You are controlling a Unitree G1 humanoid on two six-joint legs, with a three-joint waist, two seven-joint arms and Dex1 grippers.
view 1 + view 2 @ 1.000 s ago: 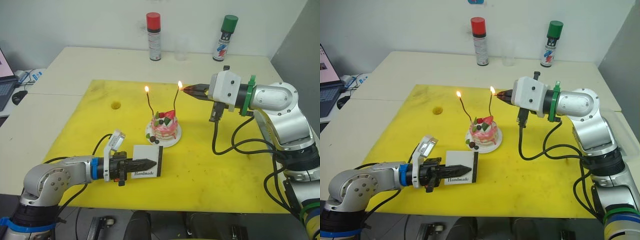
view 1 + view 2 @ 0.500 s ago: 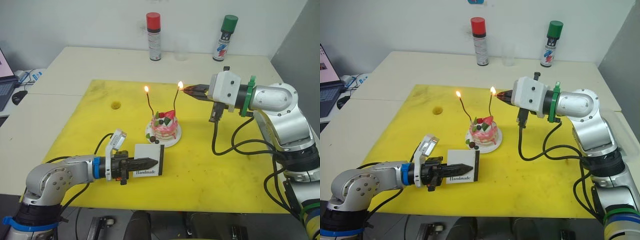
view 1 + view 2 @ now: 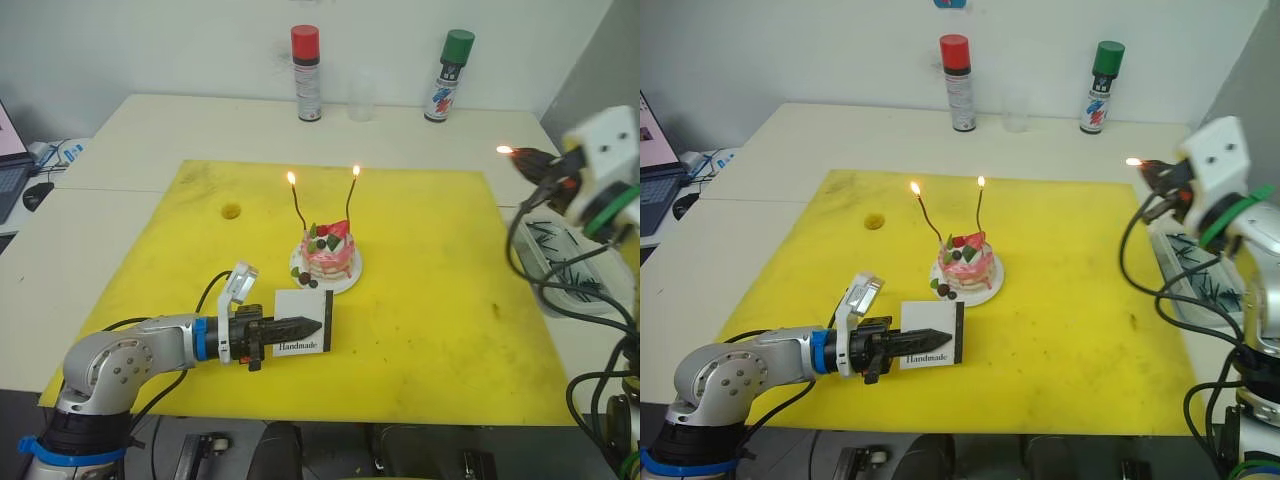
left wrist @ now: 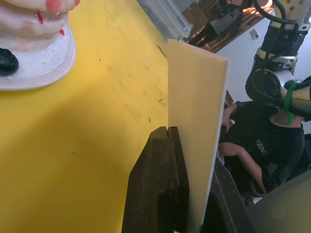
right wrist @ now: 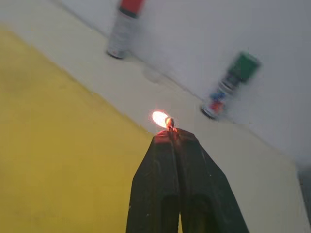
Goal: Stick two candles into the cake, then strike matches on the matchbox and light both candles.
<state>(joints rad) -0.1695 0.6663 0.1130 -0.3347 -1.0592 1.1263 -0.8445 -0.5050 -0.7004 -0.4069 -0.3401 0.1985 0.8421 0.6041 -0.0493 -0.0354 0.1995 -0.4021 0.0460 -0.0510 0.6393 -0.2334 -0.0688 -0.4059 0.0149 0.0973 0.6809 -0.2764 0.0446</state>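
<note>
On my tabletop (image 3: 150, 130) lies a yellow mat (image 3: 420, 300). Beyond the mat's far edge stand a red-capped spray can (image 3: 307, 72), a clear cup (image 3: 361, 97) and a green-capped spray can (image 3: 446, 75). Off its left side sit a laptop (image 3: 10, 160) and a mouse (image 3: 36, 194).

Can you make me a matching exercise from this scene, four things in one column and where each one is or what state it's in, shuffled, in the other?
Things:
1. small round pink cake
2. flat white matchbox
3. burning match
4. two thin wavy candles

Places or states:
A. clamped in the left gripper, held up above the yellow mat
B. stuck upright in the cake, both lit
C. on a small white plate near the mat's middle
D. pinched in the right gripper, off the mat's right edge

Pairs: 1-C, 2-A, 3-D, 4-B
</note>
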